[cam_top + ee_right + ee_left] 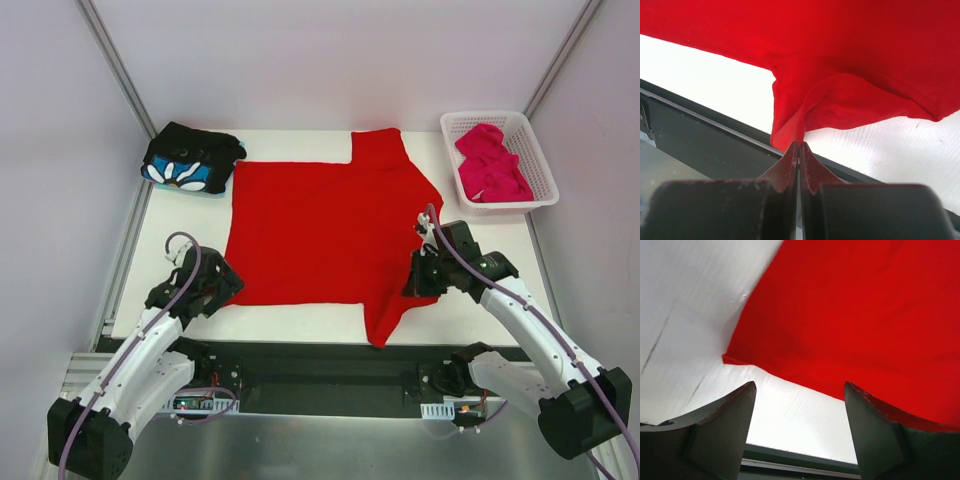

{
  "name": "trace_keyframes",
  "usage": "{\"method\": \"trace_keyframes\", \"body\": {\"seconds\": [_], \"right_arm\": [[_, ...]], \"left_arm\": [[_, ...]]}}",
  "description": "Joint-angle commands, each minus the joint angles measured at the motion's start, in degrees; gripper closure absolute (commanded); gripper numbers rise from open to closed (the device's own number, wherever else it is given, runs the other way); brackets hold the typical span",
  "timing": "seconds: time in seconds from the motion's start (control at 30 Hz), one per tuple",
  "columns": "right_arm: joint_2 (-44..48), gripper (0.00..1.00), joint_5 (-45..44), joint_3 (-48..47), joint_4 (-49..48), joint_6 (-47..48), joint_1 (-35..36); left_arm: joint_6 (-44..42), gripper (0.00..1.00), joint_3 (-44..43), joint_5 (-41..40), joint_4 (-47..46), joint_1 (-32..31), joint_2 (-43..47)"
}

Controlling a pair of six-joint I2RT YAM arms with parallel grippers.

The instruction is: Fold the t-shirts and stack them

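White table (300,322) | red t-shirt (320,230) flat | left claw (800,390) spread beside hem corner | right claw (799,147) shut above its sleeve

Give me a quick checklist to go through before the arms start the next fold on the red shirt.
1. Right gripper pinching the red t-shirt by its near sleeve: not ok. It is shut on nothing above the cloth.
2. Left gripper holding the near hem corner: not ok. Its jaws are open and the corner lies just ahead of them.
3. Red t-shirt spread flat on the table: ok, apart from the cloth bunched at the near sleeve.
4. Other shirts off the red one: ok. The black flowered t-shirt lies folded at the far left, and the pink t-shirt is in the basket.
5. Left fingers touching cloth: cannot tell.
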State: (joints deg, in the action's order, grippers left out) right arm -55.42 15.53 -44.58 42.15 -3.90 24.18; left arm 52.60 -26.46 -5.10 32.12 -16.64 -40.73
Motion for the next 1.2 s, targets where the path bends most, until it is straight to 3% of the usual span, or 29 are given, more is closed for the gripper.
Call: {"method": "trace_keyframes", "body": {"seconds": [0.0,0.23,0.7,0.87,0.93,1.17], "right_arm": [[-0.13,0.99,2.4,-1.3,1.0,1.35,-0.45],[-0.13,0.99,4.6,0.02,-0.31,0.74,-0.45],[0.05,0.99,5.92,0.02,-0.84,0.91,-0.45],[0.31,0.99,5.92,0.19,-1.02,0.65,-0.45],[0.4,0.99,6.0,0.02,-0.93,0.65,-0.45],[0.57,0.99,5.74,-0.6,-0.23,0.74,-0.46]], "left_arm": [[5.93,0.31,-1.66,-5.87,4.78,0.47,-3.12],[14.89,0.33,-4.92,-10.1,10.06,0.47,-2.16],[18.24,0.36,-6.33,-11.16,10.24,0.47,-7.61],[19.47,0.42,-5.01,-10.45,9.54,0.47,-7.52],[19.47,0.5,-4.83,-10.89,9.1,0.47,-8.66],[19.91,0.48,-4.22,-8.7,6.82,0.47,-12.88]]}}
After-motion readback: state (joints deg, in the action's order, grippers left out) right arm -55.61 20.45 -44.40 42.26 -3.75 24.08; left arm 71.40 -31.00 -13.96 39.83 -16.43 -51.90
